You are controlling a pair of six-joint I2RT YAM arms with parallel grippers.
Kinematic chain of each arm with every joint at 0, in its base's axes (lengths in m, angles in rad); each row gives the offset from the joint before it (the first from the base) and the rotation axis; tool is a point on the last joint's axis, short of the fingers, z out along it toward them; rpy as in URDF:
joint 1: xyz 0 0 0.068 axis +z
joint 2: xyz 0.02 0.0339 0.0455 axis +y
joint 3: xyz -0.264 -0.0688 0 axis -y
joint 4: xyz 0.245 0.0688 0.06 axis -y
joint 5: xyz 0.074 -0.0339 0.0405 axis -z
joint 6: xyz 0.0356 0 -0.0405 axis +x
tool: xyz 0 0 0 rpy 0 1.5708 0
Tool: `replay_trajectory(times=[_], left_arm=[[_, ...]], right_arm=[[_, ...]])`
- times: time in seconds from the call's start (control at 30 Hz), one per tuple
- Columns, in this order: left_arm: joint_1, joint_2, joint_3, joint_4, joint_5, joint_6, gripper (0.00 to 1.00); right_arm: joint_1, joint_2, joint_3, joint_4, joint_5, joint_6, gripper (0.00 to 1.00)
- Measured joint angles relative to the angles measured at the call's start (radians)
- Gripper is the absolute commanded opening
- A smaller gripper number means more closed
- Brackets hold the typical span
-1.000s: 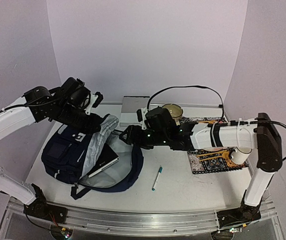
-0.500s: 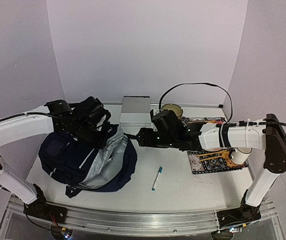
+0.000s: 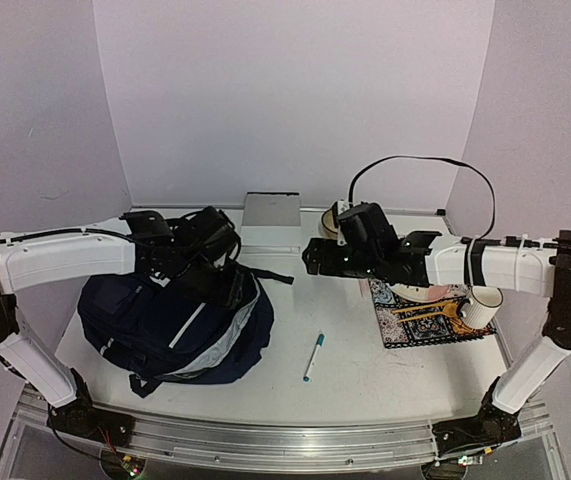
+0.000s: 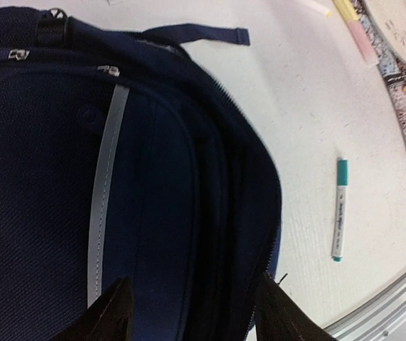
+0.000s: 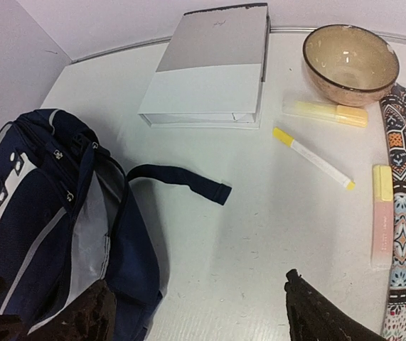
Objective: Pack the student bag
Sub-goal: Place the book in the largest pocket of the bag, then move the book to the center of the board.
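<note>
A navy student bag (image 3: 170,320) lies by the worktop's (image 3: 365,370) left edge. The left gripper (image 4: 194,284) hangs over it, jaws apart, empty. The right gripper (image 5: 195,283) hangs mid-worktop, jaws wide, empty.

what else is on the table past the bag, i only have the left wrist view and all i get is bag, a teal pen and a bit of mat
Observer: A flat grey-and-white box lies at the far edge, beyond the student bag.
Operator: anything right of that box
Observer: A brown bowl, with a yellow highlighter lying just on its near side.
Operator: and where's the right gripper
Observer: The right gripper hovers open over bare table to the right of the bag, holding nothing.
</note>
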Motion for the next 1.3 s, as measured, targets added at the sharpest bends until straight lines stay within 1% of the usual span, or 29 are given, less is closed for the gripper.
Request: replay_trajectory(times=[0.17, 0.37, 0.53, 0.6, 0.73, 0.97, 1.13, 1.23, 1.3], left_arm=[[0.040, -0.003, 0.092, 0.051, 0.043, -0.014, 0.70], [0.206, -0.012, 0.094, 0.162, 0.121, -0.023, 0.75], [0.324, 0.031, 0.086, 0.283, 0.169, -0.039, 0.74], [0.354, 0.099, 0.112, 0.325, 0.197, -0.042, 0.74], [0.398, 0.292, 0.207, 0.394, 0.231, -0.040, 0.72], [0.455, 0.590, 0.450, 0.419, 0.248, -0.008, 0.70], [0.489, 0.746, 0.636, 0.425, 0.227, 0.036, 0.71], [0.502, 0.816, 0.715, 0.431, 0.207, 0.059, 0.70], [0.506, 0.856, 0.753, 0.431, 0.199, 0.073, 0.67]], right_arm=[[-0.034, -0.023, -0.026, -0.007, -0.030, -0.025, 0.85], [-0.084, -0.037, -0.053, -0.007, -0.084, -0.042, 0.86], [-0.110, -0.037, -0.054, -0.006, -0.113, -0.052, 0.86], [-0.113, -0.037, -0.054, -0.005, -0.124, -0.055, 0.87], [-0.113, -0.037, -0.058, -0.001, -0.139, -0.057, 0.87], [-0.113, -0.041, -0.096, 0.007, -0.167, -0.051, 0.87], [-0.113, -0.050, -0.116, 0.008, -0.176, -0.044, 0.87], [-0.113, -0.055, -0.117, 0.009, -0.176, -0.042, 0.86], [-0.113, -0.058, -0.117, 0.010, -0.177, -0.041, 0.87]])
